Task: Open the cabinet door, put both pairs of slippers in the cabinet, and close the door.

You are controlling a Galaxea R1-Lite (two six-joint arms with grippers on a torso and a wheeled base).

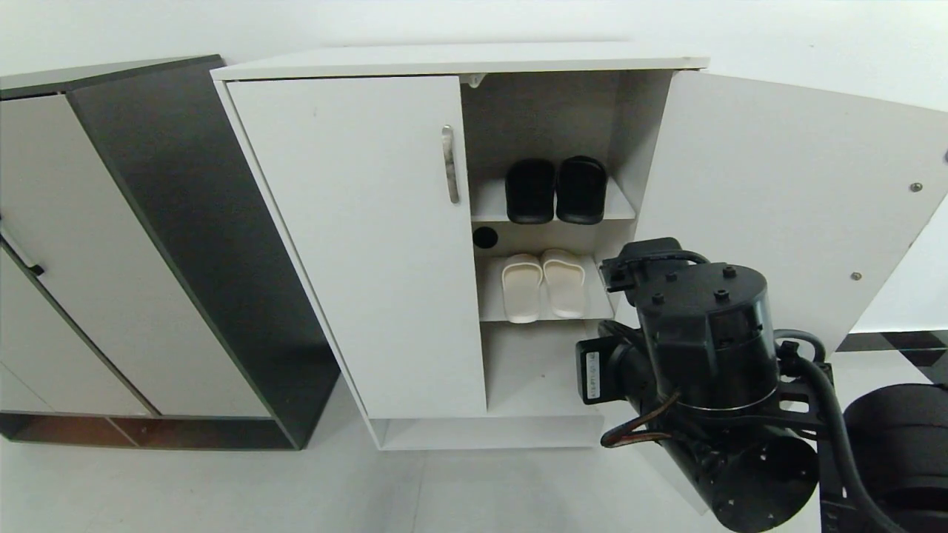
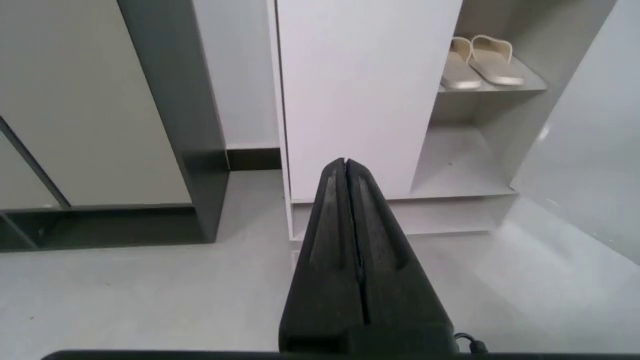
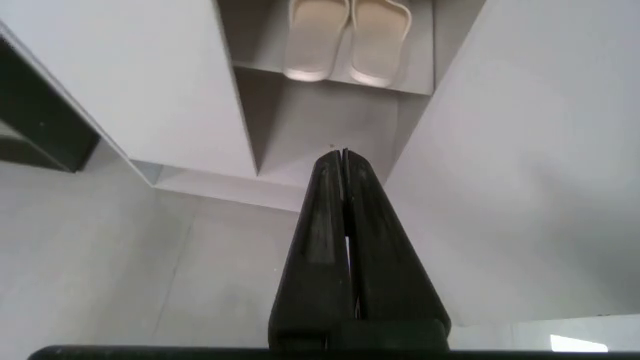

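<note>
White cabinet (image 1: 459, 59) against the wall, standing on a pale floor (image 1: 296, 488). Left door (image 1: 355, 244) shut, metal handle (image 1: 449, 164) upright near its inner edge. Right door (image 1: 778, 200) swung wide open, inner face turned to the room.

Inside the open half, three levels.
- Upper shelf (image 1: 622, 211): black slippers (image 1: 530, 191), pair side by side, touching or nearly so.
- Middle shelf (image 1: 596, 303): cream slippers (image 1: 522, 289), also side by side, close to the shelf's front edge. Same pair picked up from the left wrist (image 2: 480, 62) and the right wrist (image 3: 318, 35).
- Bottom compartment (image 1: 529, 370): bare board.
- Dark round hole (image 1: 485, 237) in the back panel, between the two upper levels, near the centre partition.

Both pairs in the cabinet, door not yet closed.

Right arm (image 1: 703, 348) low in front of the open half, between the opening and the open door. Right hand (image 3: 345, 158): fingers pressed together, holding nothing, aimed at the bottom compartment with the cream pair beyond and the open door just beside.

Left hand (image 2: 345, 170): fingers likewise together, nothing held, out over the floor, facing the shut left door, well apart from it.

Grey-sided cabinet (image 1: 185, 244) to the left of the white one, near it, set at an angle.
</note>
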